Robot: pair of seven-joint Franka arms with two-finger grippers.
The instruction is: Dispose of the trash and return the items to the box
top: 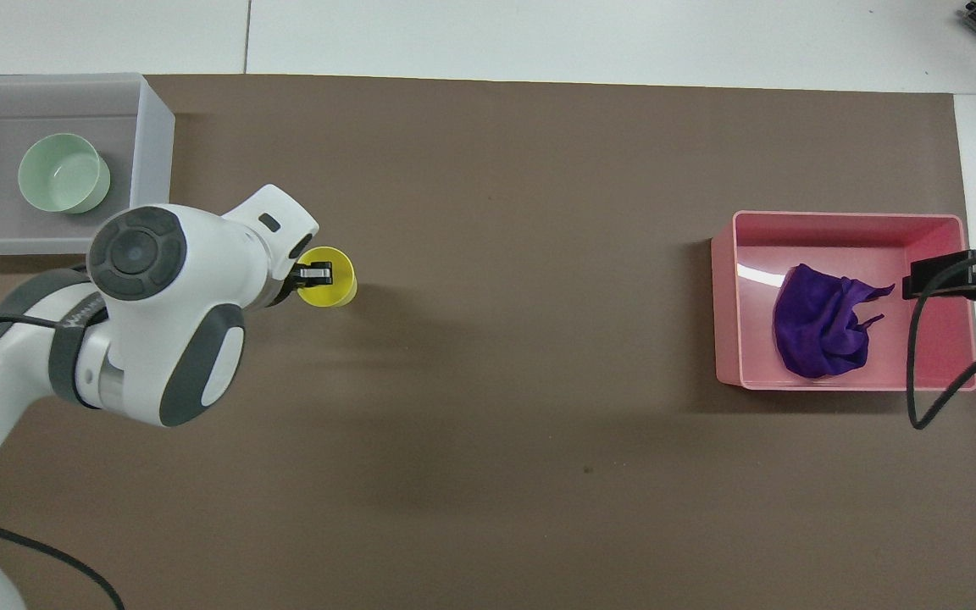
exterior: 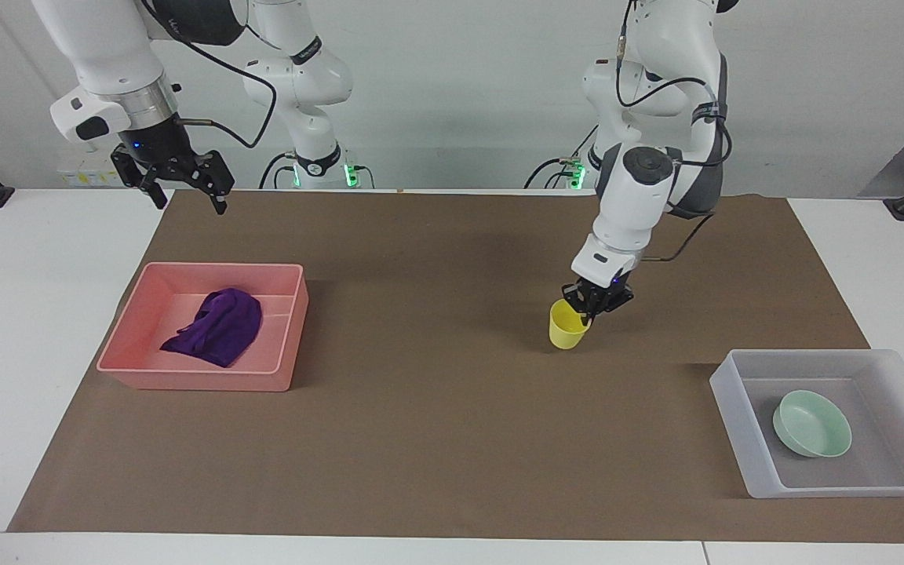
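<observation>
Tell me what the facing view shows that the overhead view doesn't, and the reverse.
Facing only: both arm bases, and the whole right gripper, open, up in the air, waiting near the pink tray.
Overhead only: the inside of the yellow cup, with one finger of the left gripper reaching in.
Both: left gripper shut on the cup's rim, purple cloth in the tray, green bowl in the grey box.

From above, the left gripper (top: 316, 274) is pinching the rim of the small yellow plastic cup (top: 331, 286) with its fingertips closed on the wall, over the brown mat (top: 496, 254). The shallow mint-green bowl (top: 63, 173) is sitting inside the translucent grey-white plastic bin (top: 153, 119). The crumpled deep-purple cloth rag (top: 818, 322) is lying in the pink rectangular tray (top: 844, 222), and the right gripper (top: 941, 275) is hanging over that tray's edge.
</observation>
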